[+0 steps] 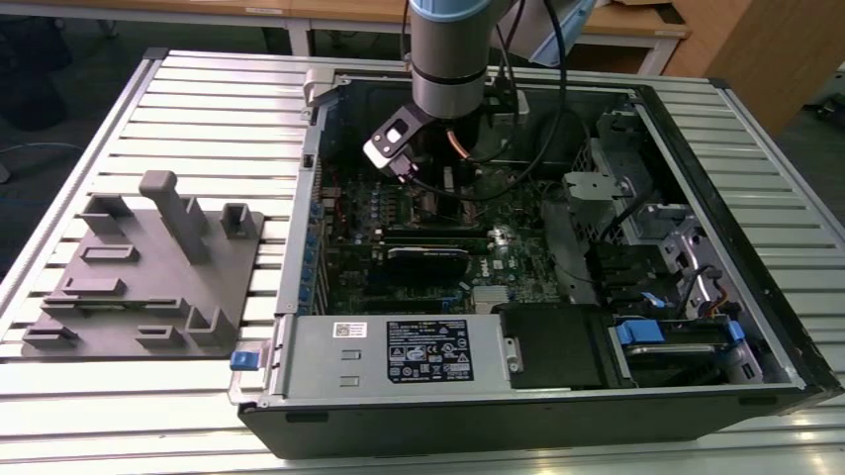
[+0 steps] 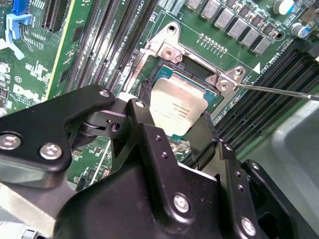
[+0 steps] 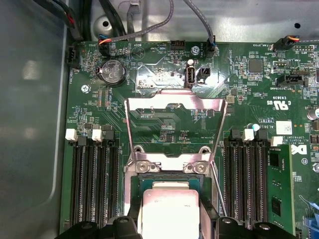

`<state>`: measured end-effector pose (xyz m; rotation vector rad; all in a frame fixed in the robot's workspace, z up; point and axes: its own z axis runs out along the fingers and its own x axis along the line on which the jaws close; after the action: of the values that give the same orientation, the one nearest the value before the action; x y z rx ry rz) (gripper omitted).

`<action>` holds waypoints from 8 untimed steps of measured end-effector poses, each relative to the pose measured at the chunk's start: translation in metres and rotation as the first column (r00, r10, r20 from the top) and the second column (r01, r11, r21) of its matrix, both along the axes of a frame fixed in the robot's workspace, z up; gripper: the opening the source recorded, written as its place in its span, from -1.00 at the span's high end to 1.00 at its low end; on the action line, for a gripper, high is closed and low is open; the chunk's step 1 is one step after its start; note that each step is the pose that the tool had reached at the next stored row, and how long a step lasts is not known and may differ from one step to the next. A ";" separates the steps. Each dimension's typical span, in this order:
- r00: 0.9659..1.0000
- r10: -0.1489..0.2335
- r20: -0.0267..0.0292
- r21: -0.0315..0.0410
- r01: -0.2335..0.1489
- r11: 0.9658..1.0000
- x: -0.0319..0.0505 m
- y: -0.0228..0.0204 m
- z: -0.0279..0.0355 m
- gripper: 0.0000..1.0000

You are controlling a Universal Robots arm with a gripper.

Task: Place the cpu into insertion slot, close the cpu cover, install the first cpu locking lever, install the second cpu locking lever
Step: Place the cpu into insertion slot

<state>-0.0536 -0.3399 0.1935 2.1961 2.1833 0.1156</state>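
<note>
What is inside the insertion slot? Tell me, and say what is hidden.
The cpu, metal face up, sits in the insertion slot; the cpu cover stands open. The hand covers the cpu's near edge, and the chip hides the slot's centre.

cpu (image 3: 170, 214) on insertion slot (image 3: 169, 178), cpu cover (image 3: 149, 102) tilted open at slot edge, memory slots (image 3: 94, 189) flanking

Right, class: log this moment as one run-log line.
gripper: shut on cpu | cpu: at insertion slot | cpu cover: open
</note>
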 end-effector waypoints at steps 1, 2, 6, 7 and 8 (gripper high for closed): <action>1.000 0.000 0.000 0.000 0.000 1.000 0.0000 0.0000 0.0000 -0.07; 1.000 0.000 0.000 0.000 0.000 1.000 0.0000 0.0000 0.0000 -0.07; 1.000 0.000 0.000 0.000 0.000 1.000 0.0000 0.0000 -0.0008 -0.07; 1.000 0.000 0.000 0.000 0.000 1.000 0.0000 0.0000 -0.0010 -0.07; 1.000 0.000 0.000 0.000 0.000 1.000 0.0000 0.0000 -0.0010 -0.07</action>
<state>-0.0536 -0.3399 0.1925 2.1961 2.1833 0.1153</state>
